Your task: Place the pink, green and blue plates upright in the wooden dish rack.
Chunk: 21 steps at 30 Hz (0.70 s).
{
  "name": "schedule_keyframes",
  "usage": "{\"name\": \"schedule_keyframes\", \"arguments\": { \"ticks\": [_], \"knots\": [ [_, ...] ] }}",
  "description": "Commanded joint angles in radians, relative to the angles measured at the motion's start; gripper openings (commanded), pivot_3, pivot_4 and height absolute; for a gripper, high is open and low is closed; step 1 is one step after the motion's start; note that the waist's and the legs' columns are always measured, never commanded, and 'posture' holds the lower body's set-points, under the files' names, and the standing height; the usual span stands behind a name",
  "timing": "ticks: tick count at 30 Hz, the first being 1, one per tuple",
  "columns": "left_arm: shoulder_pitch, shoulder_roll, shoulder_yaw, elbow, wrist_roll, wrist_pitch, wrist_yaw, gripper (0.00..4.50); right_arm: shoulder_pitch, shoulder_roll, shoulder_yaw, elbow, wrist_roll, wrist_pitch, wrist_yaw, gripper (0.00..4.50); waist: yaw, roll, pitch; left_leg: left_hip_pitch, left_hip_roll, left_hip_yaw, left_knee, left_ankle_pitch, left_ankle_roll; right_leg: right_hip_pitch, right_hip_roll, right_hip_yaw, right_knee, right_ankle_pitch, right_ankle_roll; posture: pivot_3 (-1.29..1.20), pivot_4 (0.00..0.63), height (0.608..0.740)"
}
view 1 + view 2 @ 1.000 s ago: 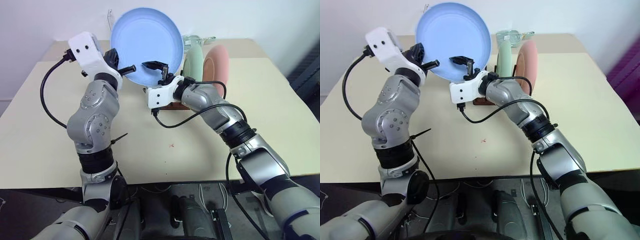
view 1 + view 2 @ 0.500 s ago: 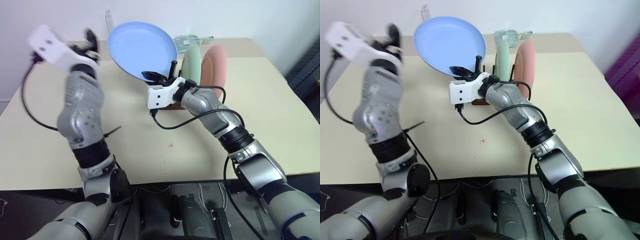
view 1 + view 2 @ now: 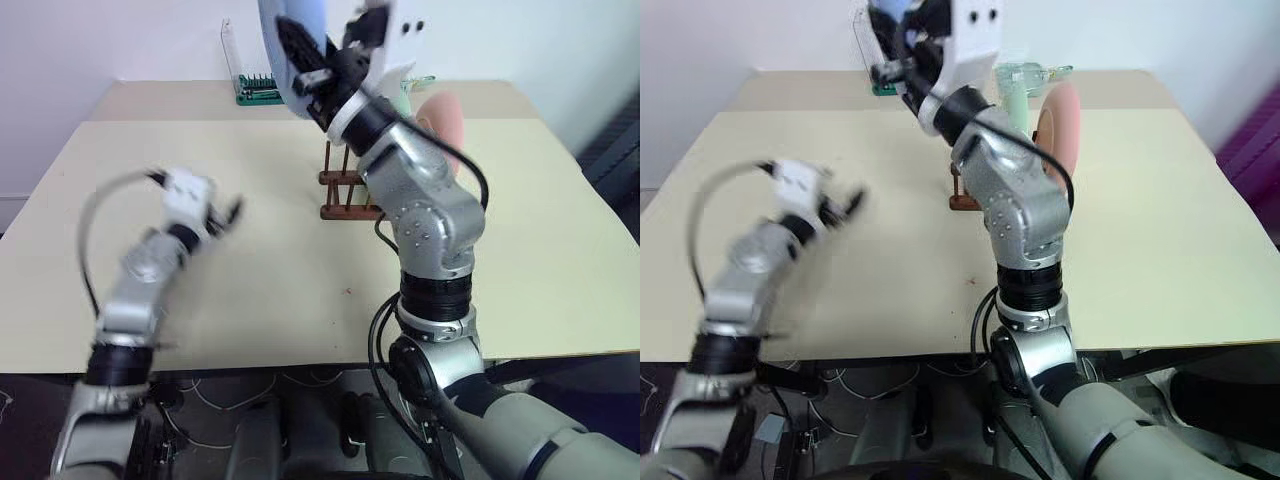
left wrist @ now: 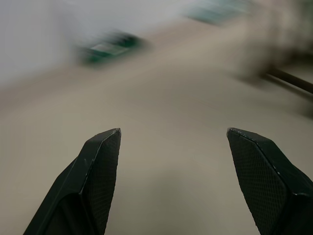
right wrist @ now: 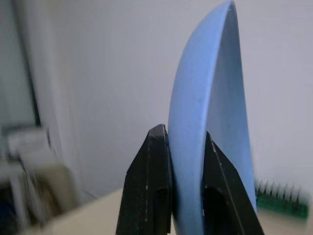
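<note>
Leftmost, the left gripper hangs low over the cream table, its fingers spread wide with nothing between them and bare tabletop all around it. Farther back stands a green tray of small bits near the table's far edge, against the white wall. Right of centre, the right gripper is raised high, pinched tight on the rim of the blue plate, which stands on edge above the wooden dish rack. The rack's near pegs are free; the green plate and pink plate stand upright behind. Open tabletop runs rightward to the edge.
</note>
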Motion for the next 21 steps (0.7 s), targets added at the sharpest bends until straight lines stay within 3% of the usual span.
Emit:
{"name": "schedule_keyframes", "arguments": {
  "ticks": [1,10,21],
  "knots": [
    [0.002,0.0,-0.007,-0.158,-0.075,-0.061,-0.133,3.54,-0.011,0.027,-0.087,-0.03,0.082,0.131,-0.139,0.19,-0.004,0.0,0.0,-0.004,0.0,0.0,0.0,0.0,0.0,-0.004,-0.001,0.0,0.0,0.001,-0.001,0.0,0.15,0.73],
    [0.046,-0.012,-0.043,-0.217,-0.093,-0.035,-0.236,3.54,-0.03,0.023,-0.148,0.014,0.154,0.213,-0.265,0.19,-0.009,0.003,0.0,-0.008,0.0,0.001,0.001,0.003,0.004,-0.009,0.009,0.0,0.005,0.003,0.003,0.0,0.15,0.73],
    [0.06,-0.024,-0.061,-0.232,-0.081,-0.025,-0.255,3.54,-0.051,-0.04,-0.139,0.124,0.143,0.185,-0.295,0.19,-0.008,0.003,0.0,-0.007,0.001,0.0,0.002,0.003,0.004,-0.008,0.01,0.0,0.006,0.002,0.003,0.0,0.15,0.73]
  ]
}}
